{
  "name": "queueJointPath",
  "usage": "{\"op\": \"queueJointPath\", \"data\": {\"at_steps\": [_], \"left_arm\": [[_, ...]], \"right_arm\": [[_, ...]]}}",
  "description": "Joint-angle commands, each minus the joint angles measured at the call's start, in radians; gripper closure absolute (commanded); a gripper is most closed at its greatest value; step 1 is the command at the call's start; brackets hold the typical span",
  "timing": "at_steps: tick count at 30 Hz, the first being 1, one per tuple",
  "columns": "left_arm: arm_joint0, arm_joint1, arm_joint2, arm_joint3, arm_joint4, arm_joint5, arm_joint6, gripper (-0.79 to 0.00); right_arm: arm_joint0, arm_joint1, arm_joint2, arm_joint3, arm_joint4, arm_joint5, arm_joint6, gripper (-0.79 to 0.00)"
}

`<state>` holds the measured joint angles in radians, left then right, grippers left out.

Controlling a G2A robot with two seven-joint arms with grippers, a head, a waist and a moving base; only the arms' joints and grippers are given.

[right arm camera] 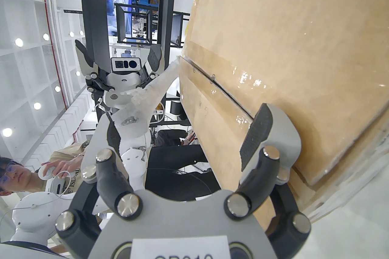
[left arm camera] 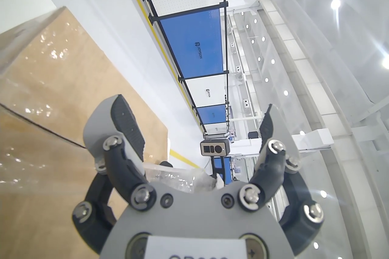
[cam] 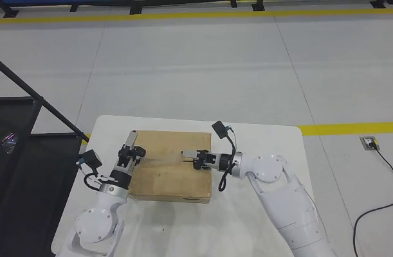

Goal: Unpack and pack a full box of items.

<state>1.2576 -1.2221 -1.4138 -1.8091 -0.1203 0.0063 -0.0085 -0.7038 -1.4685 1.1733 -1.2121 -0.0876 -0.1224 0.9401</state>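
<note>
A shut cardboard box (cam: 170, 168) lies on the white table (cam: 260, 144), with glossy clear tape along its top seam (right arm camera: 212, 81). My left gripper (cam: 132, 153) stands open at the box's left end, and the box (left arm camera: 45, 84) is beside one of its fingers (left arm camera: 124, 120). Crumpled clear tape (left arm camera: 182, 178) sits low between those fingers near the palm. My right gripper (cam: 195, 157) is open over the right part of the box top. One of its fingers (right arm camera: 267, 132) rests against the box top by the seam. A loose tape strip (right arm camera: 161, 81) runs from the far end of the seam toward the left gripper (right arm camera: 118, 59).
A black frame with a dark screen (cam: 16, 148) stands off the table's left side. Bare table shows to the right of the box and in front of it (cam: 183, 225). A cable and a floor socket (cam: 368, 142) lie to the right, off the table.
</note>
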Motion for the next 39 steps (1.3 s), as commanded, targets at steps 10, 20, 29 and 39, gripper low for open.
{"op": "queueJointPath", "data": {"at_steps": [10, 20, 29, 39], "left_arm": [[0.005, -0.006, -0.009, 0.000, -0.001, 0.000, -0.011, -0.785], [0.007, -0.011, -0.010, 0.000, 0.003, -0.001, -0.021, -0.785], [0.015, -0.015, -0.015, -0.007, 0.004, -0.002, -0.028, -0.785], [0.023, -0.019, -0.027, 0.000, 0.004, -0.007, -0.032, -0.785]], "right_arm": [[-0.037, 0.016, 0.006, -0.061, -0.001, 0.008, 0.002, -0.785], [-0.022, 0.021, -0.024, -0.054, -0.031, 0.007, -0.015, -0.785], [-0.017, 0.028, -0.057, -0.067, -0.119, 0.030, -0.051, 0.000], [-0.033, 0.035, -0.064, -0.104, -0.136, 0.055, -0.076, 0.000]]}}
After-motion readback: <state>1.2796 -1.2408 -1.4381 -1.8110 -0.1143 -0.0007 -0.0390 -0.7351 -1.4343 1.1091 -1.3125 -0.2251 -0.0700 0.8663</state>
